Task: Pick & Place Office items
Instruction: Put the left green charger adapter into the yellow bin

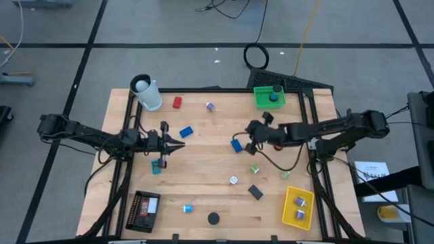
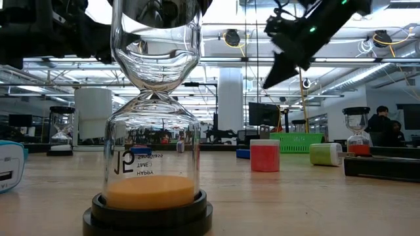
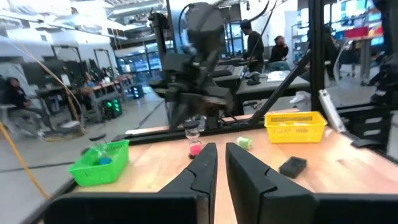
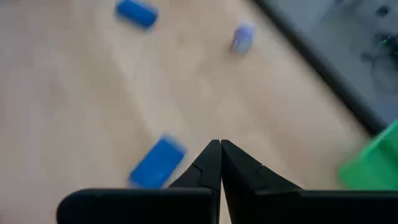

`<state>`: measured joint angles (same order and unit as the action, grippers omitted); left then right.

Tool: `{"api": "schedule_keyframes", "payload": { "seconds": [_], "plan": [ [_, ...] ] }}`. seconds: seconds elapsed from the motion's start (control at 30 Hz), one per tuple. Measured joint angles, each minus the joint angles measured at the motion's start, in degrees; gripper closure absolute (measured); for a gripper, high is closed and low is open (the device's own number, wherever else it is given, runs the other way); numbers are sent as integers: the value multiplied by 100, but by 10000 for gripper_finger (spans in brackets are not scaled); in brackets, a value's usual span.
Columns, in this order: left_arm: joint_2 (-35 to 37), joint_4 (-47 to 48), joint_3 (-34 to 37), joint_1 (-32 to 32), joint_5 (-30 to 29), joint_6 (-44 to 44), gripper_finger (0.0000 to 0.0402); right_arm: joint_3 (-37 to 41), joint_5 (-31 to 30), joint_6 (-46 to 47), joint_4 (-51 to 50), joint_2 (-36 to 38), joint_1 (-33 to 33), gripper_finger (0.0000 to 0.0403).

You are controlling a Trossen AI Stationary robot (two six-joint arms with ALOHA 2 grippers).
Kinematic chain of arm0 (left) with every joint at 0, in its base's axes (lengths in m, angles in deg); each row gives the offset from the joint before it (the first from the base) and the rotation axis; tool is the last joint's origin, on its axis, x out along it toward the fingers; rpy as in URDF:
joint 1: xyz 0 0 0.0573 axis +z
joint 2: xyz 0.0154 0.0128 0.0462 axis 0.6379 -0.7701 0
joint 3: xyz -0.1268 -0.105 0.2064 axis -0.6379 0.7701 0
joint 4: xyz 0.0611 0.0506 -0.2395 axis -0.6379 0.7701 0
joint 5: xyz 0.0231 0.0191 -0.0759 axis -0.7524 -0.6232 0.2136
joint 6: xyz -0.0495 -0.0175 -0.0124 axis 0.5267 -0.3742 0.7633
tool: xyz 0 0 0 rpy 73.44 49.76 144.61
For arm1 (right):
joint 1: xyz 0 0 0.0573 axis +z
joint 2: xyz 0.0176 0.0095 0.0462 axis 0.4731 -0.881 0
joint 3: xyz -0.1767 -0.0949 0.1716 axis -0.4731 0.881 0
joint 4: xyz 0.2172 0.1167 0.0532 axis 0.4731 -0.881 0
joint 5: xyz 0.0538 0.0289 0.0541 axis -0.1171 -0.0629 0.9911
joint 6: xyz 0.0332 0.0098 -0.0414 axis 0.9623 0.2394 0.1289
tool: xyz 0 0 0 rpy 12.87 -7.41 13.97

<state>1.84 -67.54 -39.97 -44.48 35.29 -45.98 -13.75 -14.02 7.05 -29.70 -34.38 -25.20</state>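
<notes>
Item count, table top

Three mesh trays: green (image 1: 269, 97), yellow (image 1: 298, 207), black (image 1: 144, 211). One white cup (image 1: 147, 93). Two blue blocks (image 1: 186, 132) (image 1: 237, 145). One red block (image 1: 177, 102). One black block (image 1: 255, 192). One dark disc (image 1: 213, 218).

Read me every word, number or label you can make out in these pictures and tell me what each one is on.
"15": on the hourglass glass in the low view, seen mirrored through the glass.
"HAPPY": small print beside it on the same glass, upside down.
A second small word under it: too blurred to read.
Print on the white paper right of the table: too small to read.
Markings on the yellow tray front: unreadable.
</notes>
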Motion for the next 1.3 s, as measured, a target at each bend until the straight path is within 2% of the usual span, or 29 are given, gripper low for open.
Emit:
{"api": "schedule_keyframes", "payload": {
  "seconds": [0.2,0.33,0.43,0.6,0.8,0.97,1.1,1.3],
  "plan": [
    [-2,5,0,0,-15,196,360,-384,302,1375,-1372,-4,491,402],
    [-2,5,0,0,-16,314,360,-455,1063,2418,-1987,-4,768,403],
    [-2,5,0,0,-18,46,360,-455,1474,2927,-2330,-7,975,401],
    [-2,1,0,0,-19,29,360,-455,1498,3643,-2568,-7,1315,364],
    [0,1,0,0,-20,34,360,-455,1398,3734,-2399,-54,1557,292],
    [0,1,0,0,-22,18,360,-510,1450,3802,-2158,-766,1616,253],
    [0,4,0,0,-22,23,360,-853,1524,3747,-2651,-1322,1623,224],
    [-2,4,0,0,-22,34,360,-1065,1502,3725,-2637,-1598,1607,171]
  ]
}}
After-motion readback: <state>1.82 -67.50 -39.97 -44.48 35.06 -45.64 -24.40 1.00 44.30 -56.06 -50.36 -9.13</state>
